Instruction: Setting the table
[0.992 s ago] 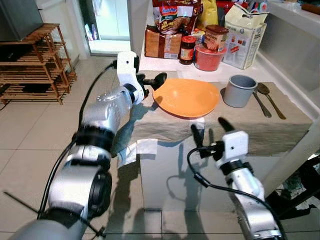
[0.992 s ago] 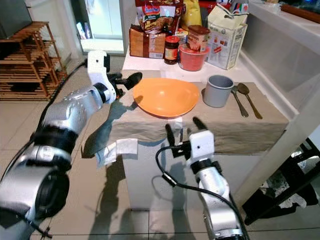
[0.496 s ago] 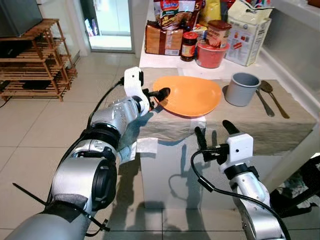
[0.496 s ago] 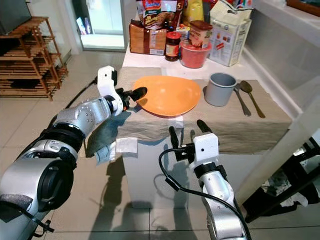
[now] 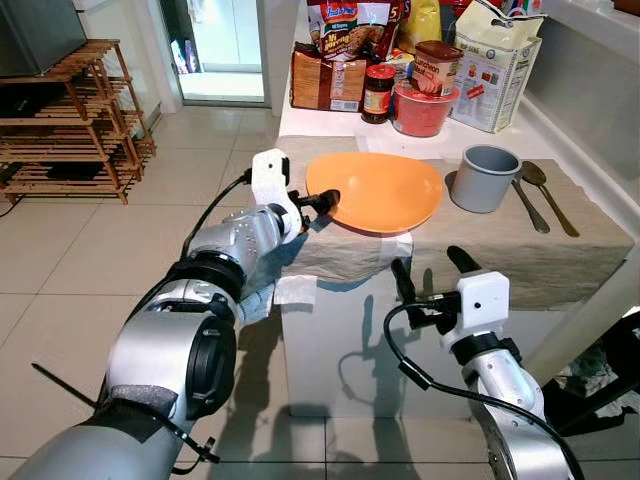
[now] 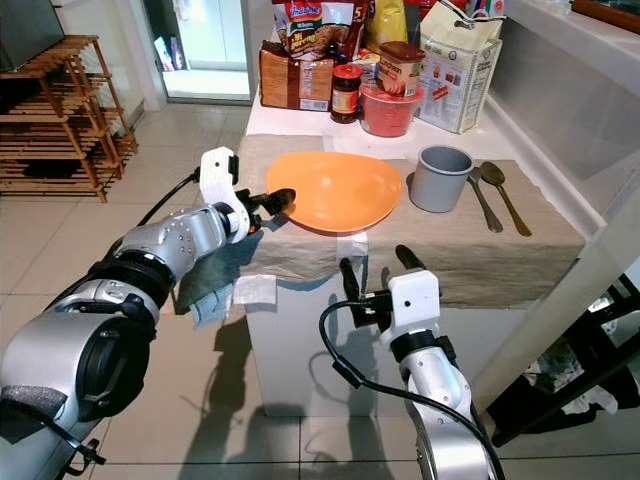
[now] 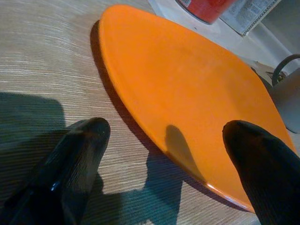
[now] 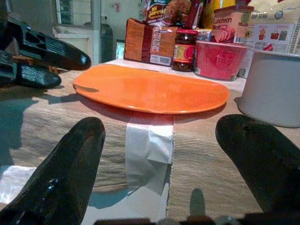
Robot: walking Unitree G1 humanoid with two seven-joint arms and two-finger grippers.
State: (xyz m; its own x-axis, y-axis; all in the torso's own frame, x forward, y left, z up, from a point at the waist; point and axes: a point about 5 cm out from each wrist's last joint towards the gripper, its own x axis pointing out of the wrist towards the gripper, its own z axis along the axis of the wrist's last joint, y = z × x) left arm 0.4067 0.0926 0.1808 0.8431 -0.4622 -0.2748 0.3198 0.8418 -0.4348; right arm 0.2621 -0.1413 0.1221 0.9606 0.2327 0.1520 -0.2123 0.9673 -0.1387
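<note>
An orange plate point(image 5: 375, 190) lies on the beige cloth point(image 5: 560, 255) that covers a small table. Right of it stand a grey cup point(image 5: 483, 178) and two spoons point(image 5: 540, 200). My left gripper point(image 5: 322, 208) is open at the plate's left rim. In the left wrist view its fingers point(image 7: 77, 157) straddle the near edge of the plate point(image 7: 187, 93), and I cannot tell whether they touch it. My right gripper point(image 5: 432, 266) is open and empty, low in front of the table's front edge. It faces the plate point(image 8: 150, 89) and the cup point(image 8: 272, 89).
Groceries crowd the back of the table: a red tub point(image 5: 418, 108), a jar point(image 5: 377, 92), snack bags and a white box point(image 5: 492, 70). A white paper strip point(image 5: 395, 250) hangs over the cloth's front edge. A wooden rack point(image 5: 70, 120) stands at far left on the tiled floor.
My left gripper has come almost straight down beside the plate's left rim. The right gripper has barely moved. The camera has shifted slightly.
</note>
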